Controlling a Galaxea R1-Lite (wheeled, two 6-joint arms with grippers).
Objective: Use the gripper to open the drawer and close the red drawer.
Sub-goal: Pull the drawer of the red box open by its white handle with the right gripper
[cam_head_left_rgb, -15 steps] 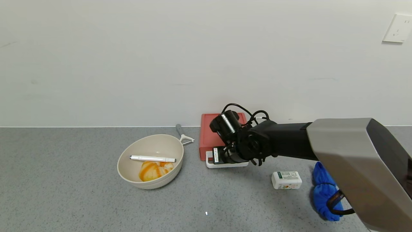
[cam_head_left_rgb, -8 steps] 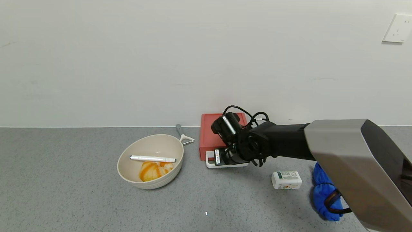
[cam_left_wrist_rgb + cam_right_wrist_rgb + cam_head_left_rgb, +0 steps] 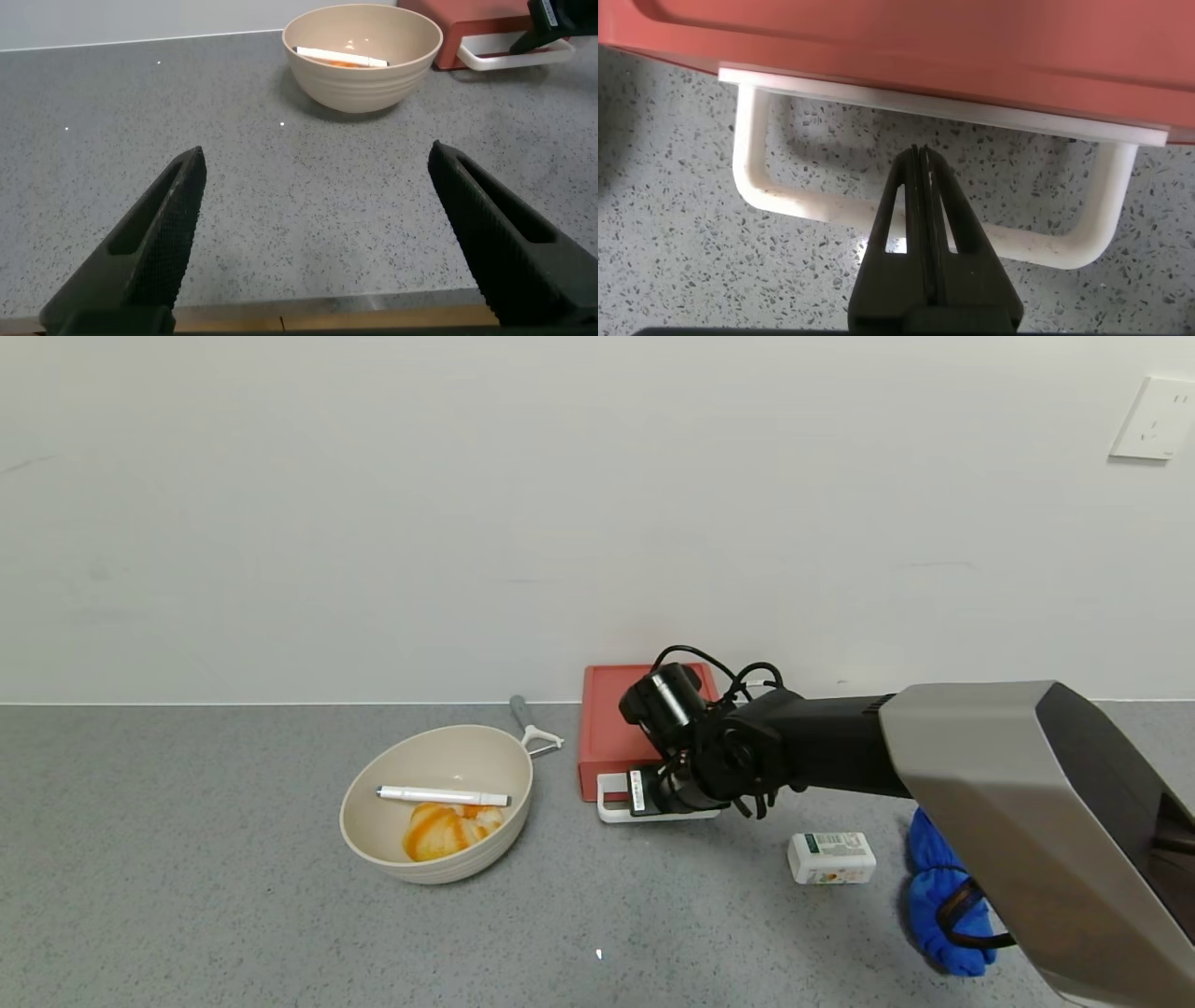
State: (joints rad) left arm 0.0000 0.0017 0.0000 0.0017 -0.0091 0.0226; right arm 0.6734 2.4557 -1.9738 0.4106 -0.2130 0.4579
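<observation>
The red drawer [image 3: 607,733] stands against the back wall, its tray pushed in, with a white loop handle [image 3: 609,810] at the front. My right gripper [image 3: 646,793] is shut and points down at the handle. In the right wrist view its closed fingertips [image 3: 921,159] lie inside the loop, crossing over the handle's front bar [image 3: 803,201], just short of the red drawer front [image 3: 924,47]. My left gripper [image 3: 318,205] is open and empty, well up over the table's front edge, far from the drawer [image 3: 467,37].
A beige bowl [image 3: 359,831] holding a white pen [image 3: 443,795] and an orange-striped item [image 3: 439,829] sits left of the drawer. A peeler [image 3: 532,726] lies behind it. A small white box [image 3: 831,857] and a blue cloth [image 3: 934,887] lie to the right.
My right gripper has shifted a little to the right along the handle and its wrist has turned slightly. The drawer and handle have not moved.
</observation>
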